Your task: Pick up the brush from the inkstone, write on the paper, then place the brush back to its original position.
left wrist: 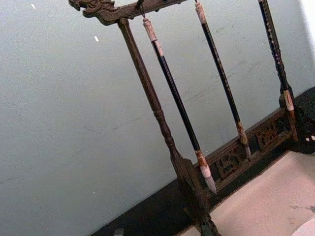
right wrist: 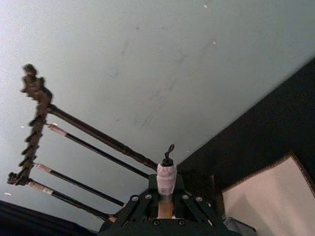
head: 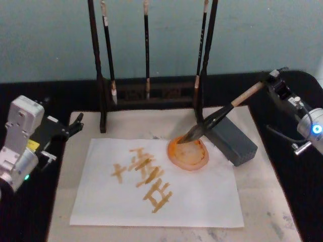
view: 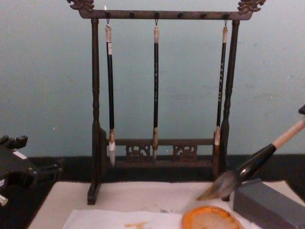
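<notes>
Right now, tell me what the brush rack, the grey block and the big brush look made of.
Rack: likely dark stained wood, with carved fretwork, turned posts and a dull sheen.
Block: matte grey and sharp-edged, stone or a cast material; cannot tell which.
Brush: pale wood- or bamboo-like upper handle, glossy black lower section, bushy hair tuft.

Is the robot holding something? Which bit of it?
Yes. The right gripper holds the brush by the top end of its pale handle. The left gripper holds nothing.

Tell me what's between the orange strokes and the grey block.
Head view: a round orange dish on the paper, the brush tip at its rim.
</notes>
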Robot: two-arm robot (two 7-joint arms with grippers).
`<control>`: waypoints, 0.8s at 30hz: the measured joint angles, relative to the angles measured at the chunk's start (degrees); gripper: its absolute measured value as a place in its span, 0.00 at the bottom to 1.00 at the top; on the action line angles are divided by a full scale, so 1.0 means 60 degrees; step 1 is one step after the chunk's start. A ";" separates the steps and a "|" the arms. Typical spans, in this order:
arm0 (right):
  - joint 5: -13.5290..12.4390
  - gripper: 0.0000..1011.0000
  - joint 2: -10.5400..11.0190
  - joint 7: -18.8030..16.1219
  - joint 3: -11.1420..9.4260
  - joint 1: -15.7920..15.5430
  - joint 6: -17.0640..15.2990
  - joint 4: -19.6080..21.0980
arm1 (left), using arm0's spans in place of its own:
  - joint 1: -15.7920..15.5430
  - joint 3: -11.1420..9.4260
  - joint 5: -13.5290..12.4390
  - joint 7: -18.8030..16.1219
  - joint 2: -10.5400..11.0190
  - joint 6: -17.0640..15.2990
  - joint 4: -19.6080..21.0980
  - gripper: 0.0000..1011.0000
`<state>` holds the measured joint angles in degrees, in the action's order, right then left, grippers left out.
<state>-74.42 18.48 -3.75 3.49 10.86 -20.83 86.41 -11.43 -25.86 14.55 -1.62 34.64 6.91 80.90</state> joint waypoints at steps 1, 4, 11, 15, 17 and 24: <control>-0.0072 0.17 -0.0024 0.0015 0.0060 0.0106 -0.0019 -0.0180 | -0.0001 0.0000 -0.0001 0.0000 0.0000 0.0000 0.0000 1.00; -0.0166 0.17 -0.0049 0.0040 0.0138 0.0242 -0.0046 -0.0434 | -0.0001 0.0000 -0.0001 0.0000 0.0000 0.0000 0.0000 1.00; -0.0345 0.17 0.0013 0.0021 0.0449 0.0610 -0.0200 -0.1095 | -0.0001 0.0000 0.0000 0.0000 0.0000 0.0000 0.0000 1.00; -0.0345 0.17 0.0117 -0.0068 0.0665 0.0855 -0.0273 -0.1459 | -0.0001 0.0000 -0.0001 0.0000 0.0000 0.0000 0.0000 1.00; -0.0348 0.17 0.0154 -0.0077 0.0763 0.0977 -0.0301 -0.1654 | 0.0000 -0.0001 0.0000 0.0000 0.0001 0.0000 0.0000 1.00; -0.0444 0.17 0.0225 -0.0002 0.0960 0.1161 -0.0308 -0.1966 | -0.0001 0.0000 -0.0001 0.0000 0.0001 0.0000 0.0000 1.00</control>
<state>-77.08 19.83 -3.76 9.25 17.83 -22.68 74.62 -11.43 -25.86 14.55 -1.62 34.65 6.91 80.90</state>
